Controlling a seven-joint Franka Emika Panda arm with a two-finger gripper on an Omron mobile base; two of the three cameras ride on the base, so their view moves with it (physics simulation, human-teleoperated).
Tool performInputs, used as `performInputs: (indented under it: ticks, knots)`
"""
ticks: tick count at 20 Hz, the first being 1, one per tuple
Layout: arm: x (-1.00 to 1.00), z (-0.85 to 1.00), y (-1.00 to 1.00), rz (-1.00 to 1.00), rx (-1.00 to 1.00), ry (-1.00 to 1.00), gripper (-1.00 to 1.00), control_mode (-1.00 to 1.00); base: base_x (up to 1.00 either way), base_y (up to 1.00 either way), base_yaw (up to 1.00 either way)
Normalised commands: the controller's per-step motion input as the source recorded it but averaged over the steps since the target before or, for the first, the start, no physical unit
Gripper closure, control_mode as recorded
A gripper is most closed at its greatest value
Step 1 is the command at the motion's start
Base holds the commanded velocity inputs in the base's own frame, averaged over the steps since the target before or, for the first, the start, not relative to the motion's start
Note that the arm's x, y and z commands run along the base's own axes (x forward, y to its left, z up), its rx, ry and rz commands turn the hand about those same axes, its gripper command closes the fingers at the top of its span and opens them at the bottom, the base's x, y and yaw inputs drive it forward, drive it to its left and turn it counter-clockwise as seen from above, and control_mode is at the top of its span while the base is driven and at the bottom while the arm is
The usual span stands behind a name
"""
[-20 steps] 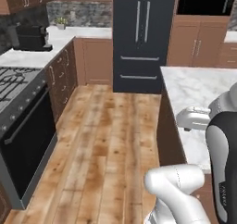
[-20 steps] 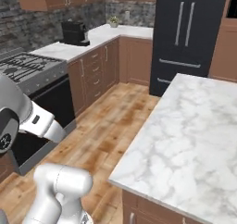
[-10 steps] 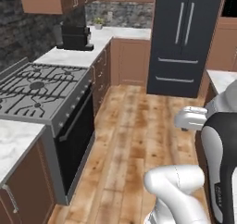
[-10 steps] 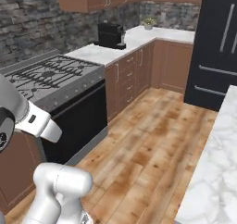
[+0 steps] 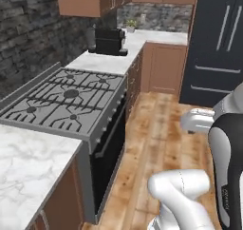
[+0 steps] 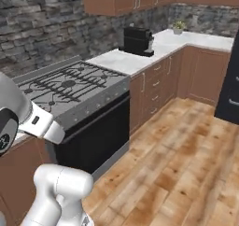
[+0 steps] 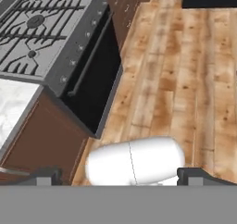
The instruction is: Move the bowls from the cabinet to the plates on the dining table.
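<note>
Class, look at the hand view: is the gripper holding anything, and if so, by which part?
Nothing is held. The gripper is open, its fingertips set wide apart, with the floor showing between them.

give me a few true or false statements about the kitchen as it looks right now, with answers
1. A black coffee machine stands on the counter past the stove. True.
2. A pot sits on one of the stove burners. False: the grates are bare.
3. The floor is wooden planks. True.
4. The oven door hangs open. False: it is closed flat against the front.
5. A small potted plant stands on the counter in the far corner. True.
6. The tool holds a bowl. False: nothing sits between its fingertips, which stand wide apart in the hand view.
</note>
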Motion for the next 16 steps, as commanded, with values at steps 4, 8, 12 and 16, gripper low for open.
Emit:
performInputs:
  ticks: [4,8,12,16]
  knots:
    - [0.00,0.00,0.00,0.00,0.00,0.00,-1.00,1.00,0.10,0.62,0.74]
    - [0.00,0.00,0.00,0.00,0.00,0.00,-1.00,1.00,0.00,0.18,0.64]
    - [0.00,0.00,0.00,0.00,0.00,0.00,-1.00,1.00,0.00,0.00,0.56]
    - [0.00,0.00,0.00,0.00,0.00,0.00,-1.00,1.00,0.00,-0.11,0.55]
